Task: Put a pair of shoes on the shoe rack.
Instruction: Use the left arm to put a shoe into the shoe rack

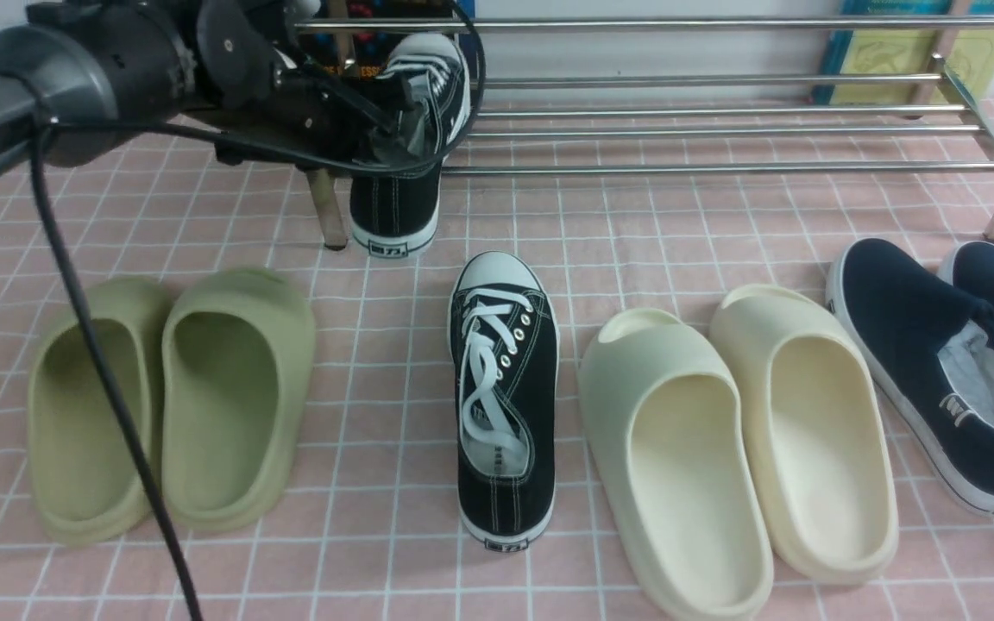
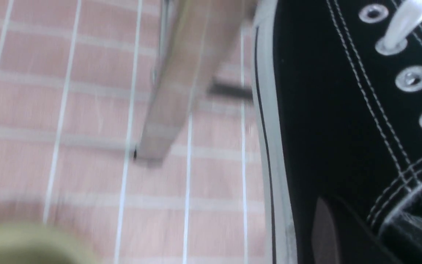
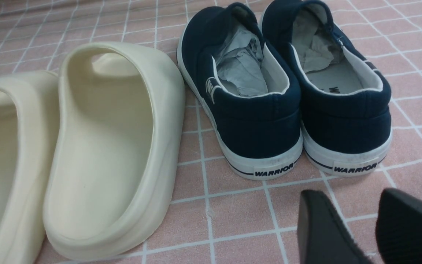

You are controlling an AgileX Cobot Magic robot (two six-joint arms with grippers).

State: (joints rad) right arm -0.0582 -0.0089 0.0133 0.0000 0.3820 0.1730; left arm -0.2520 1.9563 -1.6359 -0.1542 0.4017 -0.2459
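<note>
One black sneaker [image 1: 411,164] with white laces hangs tilted at the left end of the chrome shoe rack [image 1: 721,129], toe up against the bars and heel down near the floor. My left gripper [image 1: 380,116] is shut on its side wall. In the left wrist view my left gripper [image 2: 368,223] pinches the sneaker [image 2: 324,110], with one finger [image 2: 324,234] outside the canvas, next to a rack leg [image 2: 167,110]. The second black sneaker [image 1: 504,397] lies flat on the floor in the middle, toe toward the rack. My right gripper [image 3: 357,220] is open and empty above the floor.
Green slides [image 1: 169,397] lie at the left and cream slides [image 1: 739,440] to the right of the floor sneaker. Navy slip-ons [image 1: 937,362] lie at the far right, just beyond my right gripper [image 3: 284,91]. The floor is covered by a pink cloth with a white grid. Books stand behind the rack.
</note>
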